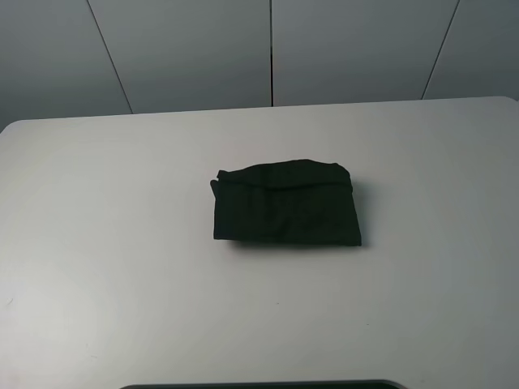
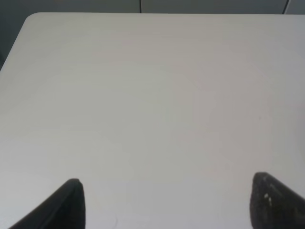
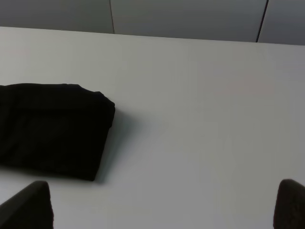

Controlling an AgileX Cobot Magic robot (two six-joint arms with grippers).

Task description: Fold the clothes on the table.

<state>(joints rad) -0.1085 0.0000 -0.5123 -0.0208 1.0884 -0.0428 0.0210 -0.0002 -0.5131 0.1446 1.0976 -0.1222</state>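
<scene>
A black garment (image 1: 285,203) lay folded into a compact rectangle at the middle of the white table (image 1: 97,243). Both the left gripper (image 2: 167,205) and right gripper (image 3: 164,205) were spread wide, holding nothing, clear of the cloth.

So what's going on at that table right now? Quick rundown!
Left gripper open, empty, over bare table. Right gripper open, empty, clear of the black garment. Garment lies folded mid-table. Nothing in the way.
</scene>
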